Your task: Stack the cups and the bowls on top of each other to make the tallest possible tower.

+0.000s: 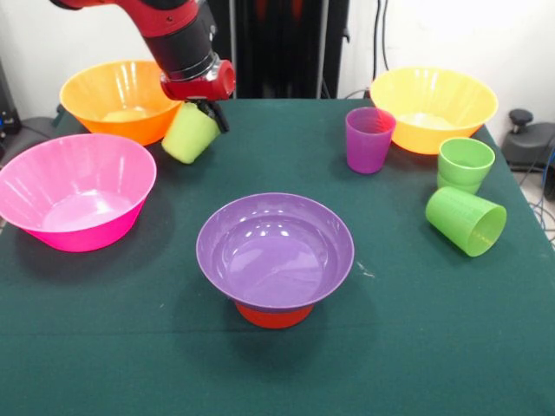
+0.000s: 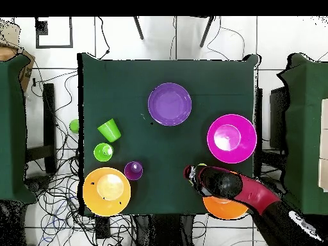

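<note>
The tower (image 1: pixel 275 260) stood two pieces high near the middle of the green table (image 1: pixel 416 347): a purple bowl (image 1: pixel 275 247) sat upright on a small orange bowl (image 1: pixel 274 315) turned mouth down, and nothing yet rested inside it. The big bowls remained unused. The pink bowl (image 1: pixel 76 191) sat near one table edge, one orange-yellow bowl (image 1: pixel 121 97) behind it at a far corner, and the second orange-yellow bowl (image 1: pixel 434 106) at the opposite far corner. The red and black arm (image 1: pixel 173 30) reached down in front of the first orange-yellow bowl, and its gripper (image 1: pixel 205 109) had its fingers clamped on the rim of a yellow-green cup (image 1: pixel 190 133), which hung tilted, clear of the cloth and well apart from the tower. Judged from that, the step in hand was carrying this cup to the purple bowl. The remaining cups waited on the other side: a purple cup (image 1: pixel 368 139) upright just in front of the second orange-yellow bowl, a green cup (image 1: pixel 466 164) upright beside it, and another green cup (image 1: pixel 466 220) lying on its side nearest the camera. The overhead view showed a small green thing (image 2: pixel 74 125) just off the table edge, too small to identify. Most of the stacking appeared still to be done.
</note>
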Robot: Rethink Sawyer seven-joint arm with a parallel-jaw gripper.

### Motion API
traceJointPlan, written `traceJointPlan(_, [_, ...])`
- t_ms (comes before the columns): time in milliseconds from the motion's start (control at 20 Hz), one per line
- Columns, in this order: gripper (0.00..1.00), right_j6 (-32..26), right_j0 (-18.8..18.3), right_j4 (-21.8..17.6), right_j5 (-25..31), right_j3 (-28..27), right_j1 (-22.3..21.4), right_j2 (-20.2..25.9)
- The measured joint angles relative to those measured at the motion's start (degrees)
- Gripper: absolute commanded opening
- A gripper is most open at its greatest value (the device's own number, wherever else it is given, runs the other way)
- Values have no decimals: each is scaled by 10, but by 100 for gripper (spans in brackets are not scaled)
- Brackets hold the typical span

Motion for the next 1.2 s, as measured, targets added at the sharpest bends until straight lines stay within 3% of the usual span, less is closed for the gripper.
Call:
traceJointPlan(400, [0,0,60,37,0,0,-21,-5])
traceJointPlan(600, [0,0,81,100,0,0,-31,6])
traceJointPlan(850, [0,0,92,148,5,0,-33,9])
traceJointPlan(1000, [0,0,104,177,28,-2,-33,9])
traceJointPlan(1200, [0,3,136,217,107,-16,-35,5])
